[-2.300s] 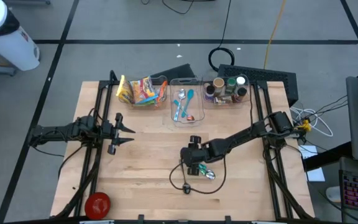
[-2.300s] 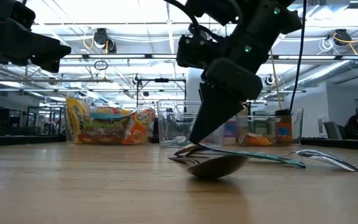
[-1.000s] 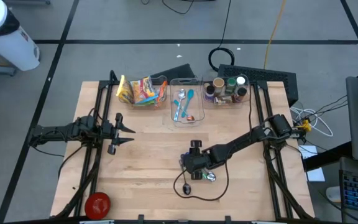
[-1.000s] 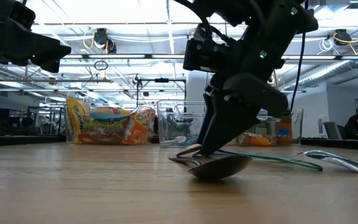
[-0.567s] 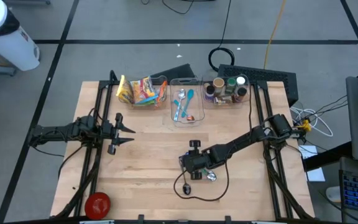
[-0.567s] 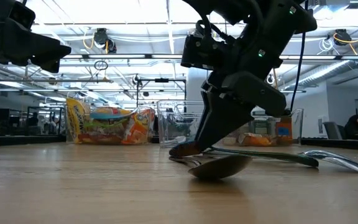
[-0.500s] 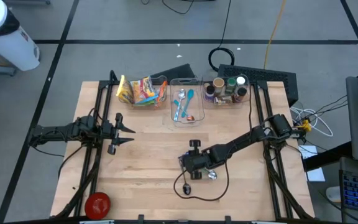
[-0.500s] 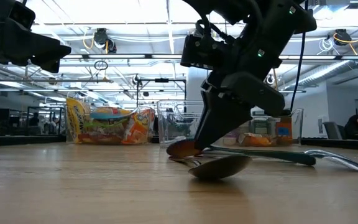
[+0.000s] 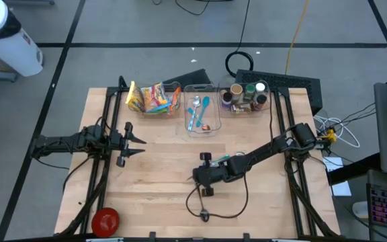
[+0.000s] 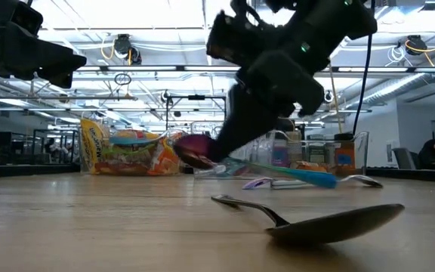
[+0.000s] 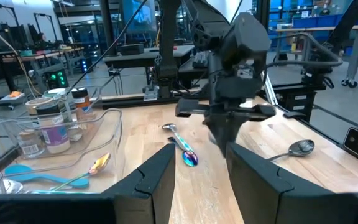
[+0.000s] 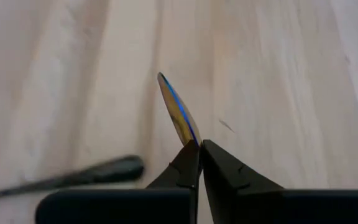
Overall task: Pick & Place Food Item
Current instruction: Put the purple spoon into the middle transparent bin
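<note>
Two dark jointed arms, black cables, tapered black tool fingers

Bright overhead ceiling lights, bkgd glare; right wrist view motion-blurred, soft shadows.

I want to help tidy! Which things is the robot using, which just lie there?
Using: right gripper, shut on the colourful spoon.
Just lying there: silver spoon, snack bin, jar bin, utensil bin, red thing; left gripper waiting at left.

We're looking past our own dark fingers at the right gripper above the wooden surface, pinching a shiny iridescent spoon; silver spoon lies beside it.
</note>
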You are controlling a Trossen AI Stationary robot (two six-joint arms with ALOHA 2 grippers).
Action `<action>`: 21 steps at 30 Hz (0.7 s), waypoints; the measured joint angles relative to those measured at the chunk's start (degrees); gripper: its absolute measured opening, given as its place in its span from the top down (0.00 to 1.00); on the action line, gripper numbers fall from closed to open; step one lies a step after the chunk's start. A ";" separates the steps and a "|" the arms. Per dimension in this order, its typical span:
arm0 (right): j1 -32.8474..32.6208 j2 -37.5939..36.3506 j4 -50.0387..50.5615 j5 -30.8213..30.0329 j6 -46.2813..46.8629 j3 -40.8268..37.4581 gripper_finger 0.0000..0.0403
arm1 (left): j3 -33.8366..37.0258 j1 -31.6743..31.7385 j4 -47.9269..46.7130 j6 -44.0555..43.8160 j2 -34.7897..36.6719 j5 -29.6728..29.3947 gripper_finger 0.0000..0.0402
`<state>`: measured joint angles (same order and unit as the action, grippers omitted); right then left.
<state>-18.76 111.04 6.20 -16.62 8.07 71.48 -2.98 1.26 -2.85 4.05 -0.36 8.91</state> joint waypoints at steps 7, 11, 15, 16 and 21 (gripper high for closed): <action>0.00 -1.17 -8.75 3.33 -2.04 -0.07 1.00 | 0.00 0.00 -0.01 -0.02 0.00 0.00 0.62; 0.13 -4.01 -16.16 3.39 -4.78 -1.91 1.00 | 0.00 0.00 -0.01 -0.01 0.00 0.00 0.62; 2.58 -9.64 -32.83 5.97 -5.82 -10.02 1.00 | 0.00 0.00 -0.03 0.00 0.00 0.00 0.62; 3.78 -11.02 -37.65 7.07 -5.37 -12.65 1.00 | 0.00 0.00 -0.01 -0.02 0.00 0.00 0.62; 11.41 -17.76 -59.27 10.84 -1.42 -24.72 1.00 | 0.00 -0.02 -0.01 -0.02 0.00 0.00 0.62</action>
<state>-7.35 93.29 -53.07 -5.78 6.65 46.76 -2.98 1.23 -2.85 4.03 -0.36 8.91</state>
